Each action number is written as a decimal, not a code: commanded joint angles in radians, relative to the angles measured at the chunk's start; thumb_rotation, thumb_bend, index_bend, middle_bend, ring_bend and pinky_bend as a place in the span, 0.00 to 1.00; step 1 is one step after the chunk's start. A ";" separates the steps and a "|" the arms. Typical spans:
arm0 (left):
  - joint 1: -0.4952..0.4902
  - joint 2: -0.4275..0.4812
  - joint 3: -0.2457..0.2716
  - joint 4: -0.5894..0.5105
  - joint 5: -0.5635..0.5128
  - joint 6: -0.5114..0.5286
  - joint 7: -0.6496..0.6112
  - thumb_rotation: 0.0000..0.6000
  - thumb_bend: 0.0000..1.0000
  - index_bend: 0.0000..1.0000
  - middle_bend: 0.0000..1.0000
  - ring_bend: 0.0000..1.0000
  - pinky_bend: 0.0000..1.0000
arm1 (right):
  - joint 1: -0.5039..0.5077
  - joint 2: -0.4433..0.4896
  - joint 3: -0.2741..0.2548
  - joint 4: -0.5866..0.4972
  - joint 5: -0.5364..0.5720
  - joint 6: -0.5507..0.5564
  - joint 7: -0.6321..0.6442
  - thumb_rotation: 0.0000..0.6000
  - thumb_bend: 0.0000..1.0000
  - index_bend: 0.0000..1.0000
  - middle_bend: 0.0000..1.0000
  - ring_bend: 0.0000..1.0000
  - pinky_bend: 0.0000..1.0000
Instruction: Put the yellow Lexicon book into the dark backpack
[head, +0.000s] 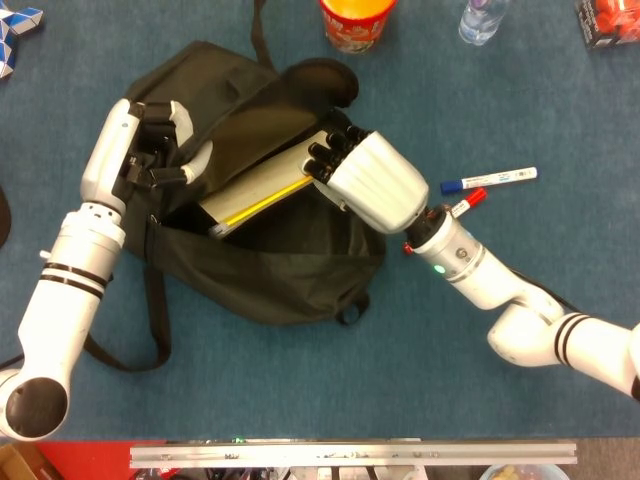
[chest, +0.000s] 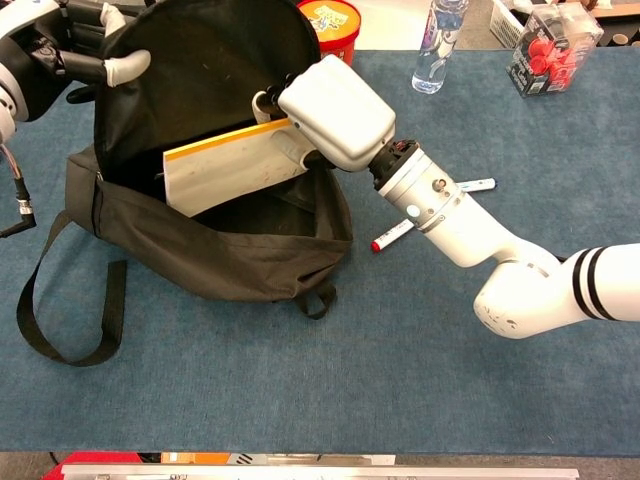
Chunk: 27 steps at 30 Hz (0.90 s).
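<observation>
The book (chest: 225, 170) is gripped at one end by the right hand (chest: 335, 110), fingers curled over its top edge and the thumb seemingly beneath, so that the free end can lead the way. It is tilted down to the left, yellow spine uppermost in the chest view, and its lower corner is already inside the mouth of the backpack (chest: 220, 255). The rest of the book is held above the opening, apart from the front wall.

The backpack's flap (chest: 200, 60) is pinched at its rim by the left hand (chest: 60, 50), thumb over the fabric edge, and is held up and back. That is judged to be the reason the mouth gapes so wide: without the lift, the soft fabric would be expected to sag across the opening and catch the book's corner. In the head view the left hand (head: 150, 150) is seen at the bag's upper left, well clear of the book's path.

Two markers (head: 470, 190) are left lying on the counter (head: 300, 400) just beside the right wrist; they are not touched. A cup (head: 355, 20) and a bottle (head: 480, 18) are seen beyond the bag, the bottle well apart from it.

The insertion is judged to be partly done; the book is not yet released.
</observation>
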 joint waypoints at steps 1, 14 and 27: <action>0.000 0.010 -0.005 -0.005 -0.011 -0.011 -0.009 1.00 0.37 0.76 0.83 0.80 0.99 | 0.016 -0.026 -0.006 0.041 0.006 -0.010 0.012 1.00 0.53 0.92 0.74 0.60 0.72; 0.004 0.043 -0.008 -0.022 -0.036 -0.041 -0.032 1.00 0.37 0.76 0.83 0.80 0.99 | 0.083 -0.112 0.025 0.204 0.052 -0.013 0.061 1.00 0.53 0.92 0.74 0.60 0.72; 0.006 0.089 -0.032 -0.051 -0.097 -0.081 -0.083 1.00 0.37 0.75 0.83 0.80 0.99 | 0.119 -0.168 0.000 0.286 0.068 -0.026 0.085 1.00 0.51 0.92 0.74 0.60 0.72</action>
